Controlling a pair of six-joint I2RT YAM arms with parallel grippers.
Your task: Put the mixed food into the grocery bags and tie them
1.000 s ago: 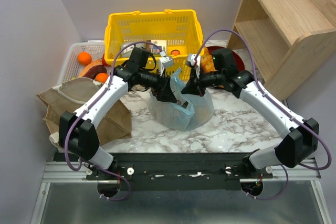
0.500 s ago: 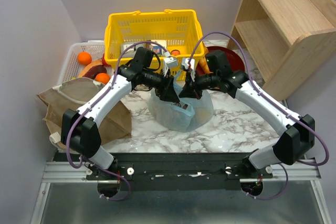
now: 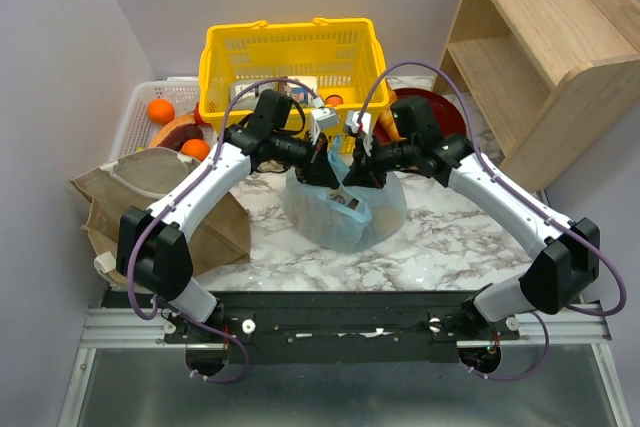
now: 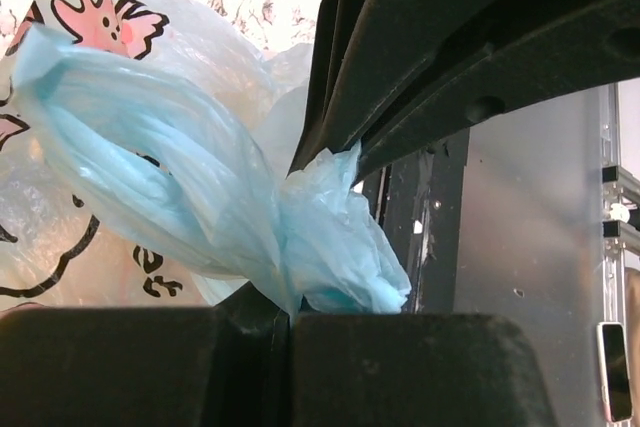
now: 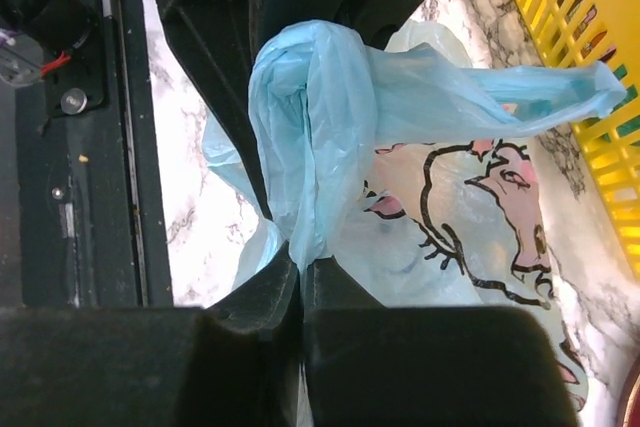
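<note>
The light-blue grocery bag (image 3: 345, 215) with the pink cartoon animal stands on the marble table between both arms. Just above its mouth the two grippers meet tip to tip. My left gripper (image 3: 328, 173) (image 4: 286, 315) is shut on a twisted blue handle strand (image 4: 190, 177). In the right wrist view my right gripper (image 3: 354, 175) (image 5: 301, 272) pinches another bunched blue strand (image 5: 315, 127) between its nearly closed jaws. The bag's contents are hidden. The tan grocery bag (image 3: 165, 197) with white handles lies at the left. Two oranges (image 3: 160, 110) sit in the tray behind it.
A yellow mesh basket (image 3: 290, 52) stands right behind the blue bag. A white tray (image 3: 138, 107) is at the back left, and a dark red plate (image 3: 455, 112) at the back right. A wooden shelf (image 3: 540, 37) fills the right corner.
Both grippers are still together over the blue bag's mouth. The left gripper has gone from open to shut on a handle strand. The right arm has barely moved.
</note>
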